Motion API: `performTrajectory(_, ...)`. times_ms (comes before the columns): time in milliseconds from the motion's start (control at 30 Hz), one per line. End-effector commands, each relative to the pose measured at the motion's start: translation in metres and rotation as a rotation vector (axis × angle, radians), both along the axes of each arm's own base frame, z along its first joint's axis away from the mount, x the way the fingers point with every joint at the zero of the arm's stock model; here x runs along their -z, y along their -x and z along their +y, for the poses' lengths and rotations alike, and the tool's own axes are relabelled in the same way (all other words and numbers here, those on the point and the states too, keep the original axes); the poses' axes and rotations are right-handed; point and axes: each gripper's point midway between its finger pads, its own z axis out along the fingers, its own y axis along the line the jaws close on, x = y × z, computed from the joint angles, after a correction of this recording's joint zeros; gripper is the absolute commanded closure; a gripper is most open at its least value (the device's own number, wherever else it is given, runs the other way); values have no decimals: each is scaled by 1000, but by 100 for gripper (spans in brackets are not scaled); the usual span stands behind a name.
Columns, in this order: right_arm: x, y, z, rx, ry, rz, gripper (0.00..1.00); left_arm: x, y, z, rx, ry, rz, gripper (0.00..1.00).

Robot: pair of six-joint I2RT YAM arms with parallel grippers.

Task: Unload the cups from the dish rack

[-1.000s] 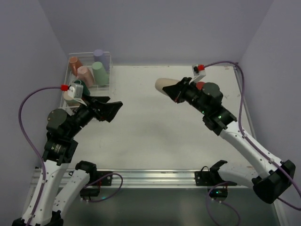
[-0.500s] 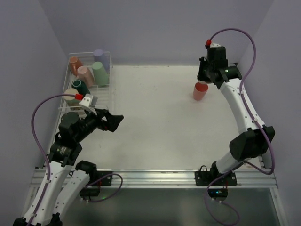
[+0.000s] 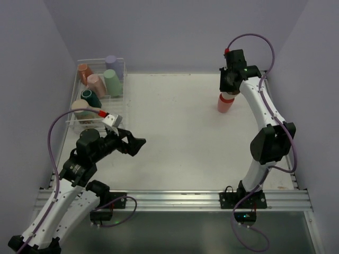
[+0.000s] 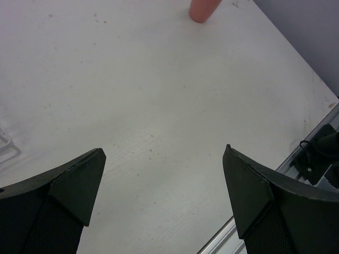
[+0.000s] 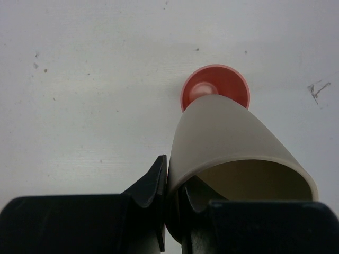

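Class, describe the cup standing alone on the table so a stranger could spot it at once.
Start at the white table, with the dish rack in its far left corner, and cross to the far right side. There a red cup stands on the bare surface, under the right gripper. No other cup touches the table; the beige cup above it hangs in that gripper.

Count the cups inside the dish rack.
6: orange cup and purple cup farthest, pink cup and green cup midway, dark green mug and cream cup nearest. Others could be hidden.
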Motion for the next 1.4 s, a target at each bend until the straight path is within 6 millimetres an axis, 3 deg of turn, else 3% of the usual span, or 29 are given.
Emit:
performTrajectory(0,-9,-14,-6,5,19,-31,100,-9,-6,-2,5,-6,-65,0)
performTrajectory(333,5,-38,-9,4,21,-18,100,-1,-8,-4,9,-19,-41,0)
performTrajectory(633,34,-41,-7,-14,-9,30,100,4,-11,-5,4,-28,-25,0)
performTrajectory(1233,60,-46,-8,-9,-11,83,100,9,-14,-2,-16,-36,-8,0)
performTrajectory(1300,61,-46,-9,-6,-9,84,93,9,-15,-2,-18,-36,-6,0)
performTrajectory(1367,58,-48,-9,-7,-8,76,79,10,-16,-2,-21,-37,-3,0)
